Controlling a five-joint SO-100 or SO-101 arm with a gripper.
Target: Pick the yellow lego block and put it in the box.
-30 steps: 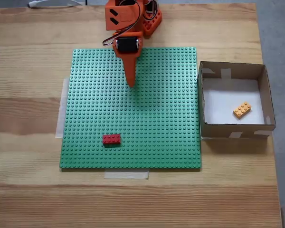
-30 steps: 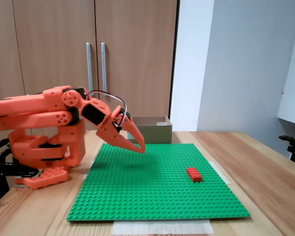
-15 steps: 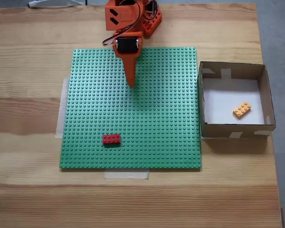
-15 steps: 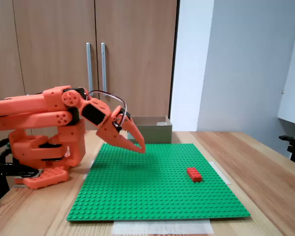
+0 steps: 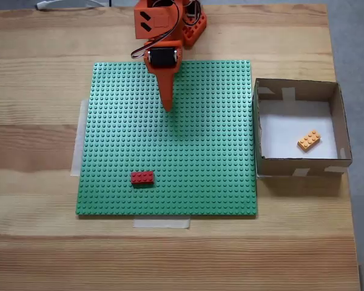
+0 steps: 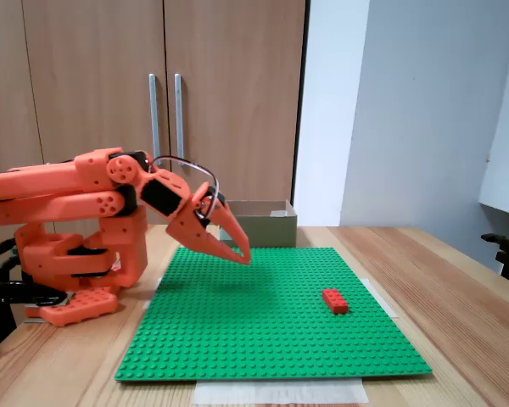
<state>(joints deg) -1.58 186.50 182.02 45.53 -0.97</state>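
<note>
We see little left to spoil: our pincer (image 5: 167, 108) hangs with tips together and empty over the green baseplate (image 5: 200, 182), so only a stray swing at the box (image 5: 297, 164) could jolt it. The yellow lego block (image 5: 309, 140) (a small studded yellow-orange brick) lies askew on the box's white bottom.

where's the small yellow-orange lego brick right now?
In the top-down fixed view, the small yellow-orange lego brick lies on the white floor of the square brown cardboard box, right of the green studded baseplate.
</note>
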